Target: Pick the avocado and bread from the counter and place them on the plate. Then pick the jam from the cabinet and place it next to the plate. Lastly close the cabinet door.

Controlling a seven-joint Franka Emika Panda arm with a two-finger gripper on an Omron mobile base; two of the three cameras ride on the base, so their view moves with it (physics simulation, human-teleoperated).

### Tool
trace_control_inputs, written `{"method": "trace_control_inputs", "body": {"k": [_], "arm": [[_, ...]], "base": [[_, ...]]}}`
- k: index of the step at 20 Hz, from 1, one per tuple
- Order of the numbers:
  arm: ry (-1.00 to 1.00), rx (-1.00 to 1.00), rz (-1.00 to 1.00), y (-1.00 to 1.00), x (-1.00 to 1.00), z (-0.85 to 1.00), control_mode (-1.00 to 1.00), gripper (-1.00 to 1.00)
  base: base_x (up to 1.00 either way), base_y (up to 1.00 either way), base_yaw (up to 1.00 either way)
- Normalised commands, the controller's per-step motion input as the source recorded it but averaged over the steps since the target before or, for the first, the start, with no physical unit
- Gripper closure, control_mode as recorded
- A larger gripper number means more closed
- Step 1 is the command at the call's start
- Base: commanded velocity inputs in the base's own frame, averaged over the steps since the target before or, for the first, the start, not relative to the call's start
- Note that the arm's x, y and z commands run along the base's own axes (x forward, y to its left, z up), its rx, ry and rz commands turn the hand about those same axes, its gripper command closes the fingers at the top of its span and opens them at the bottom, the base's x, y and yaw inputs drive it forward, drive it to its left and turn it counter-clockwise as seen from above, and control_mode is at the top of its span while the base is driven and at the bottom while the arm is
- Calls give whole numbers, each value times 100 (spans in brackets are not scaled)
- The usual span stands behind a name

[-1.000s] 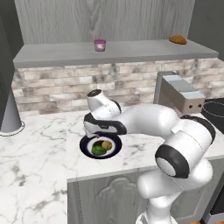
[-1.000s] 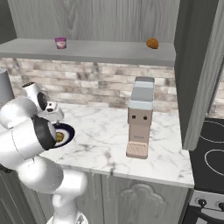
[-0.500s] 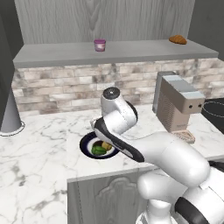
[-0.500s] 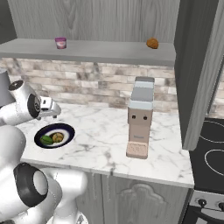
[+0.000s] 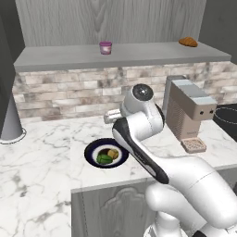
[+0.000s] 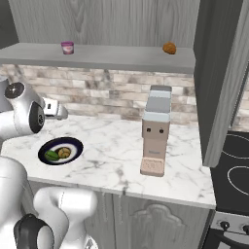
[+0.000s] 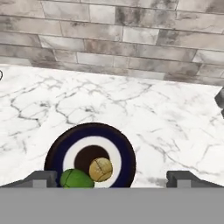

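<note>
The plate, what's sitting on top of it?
On the plate sit the avocado and the bread, side by side. The grey band hides the plate's near edge in the hand view.

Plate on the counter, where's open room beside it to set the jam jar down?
Bare marble lies between the plate and the coffee machine, and also between the plate and the brick wall. On the plate, the avocado and bread crowd the centre.

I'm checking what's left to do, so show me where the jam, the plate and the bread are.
jam (image 5: 105, 47): left base view, side of the jar on the cabinet shelf.
plate (image 7: 127, 154): hand view, dark navy rim at its right.
bread (image 7: 101, 169): hand view, middle of the yellowish-brown ball on the plate.
</note>
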Motion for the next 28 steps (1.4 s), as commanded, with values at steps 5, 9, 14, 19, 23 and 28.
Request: {"method": "trace_control_inputs", "body": {"k": [5, 9, 14, 19, 23, 28], "arm": [[-10, 16, 0, -7, -1, 98, -100, -100], [-5, 14, 0, -12, 0, 92, -100, -100], [-4, 7, 0, -4, 0, 78, -100, -100], [-12, 0, 0, 0, 0, 70, -100, -100], [-14, 0, 0, 0, 0, 52, -100, -100], [-11, 0, 1, 0, 2, 39, -100, -100]], "base": [[0, 0, 0], [0, 0, 0], [0, 0, 0], [0, 0, 0], [0, 0, 0], [0, 0, 0]]}}
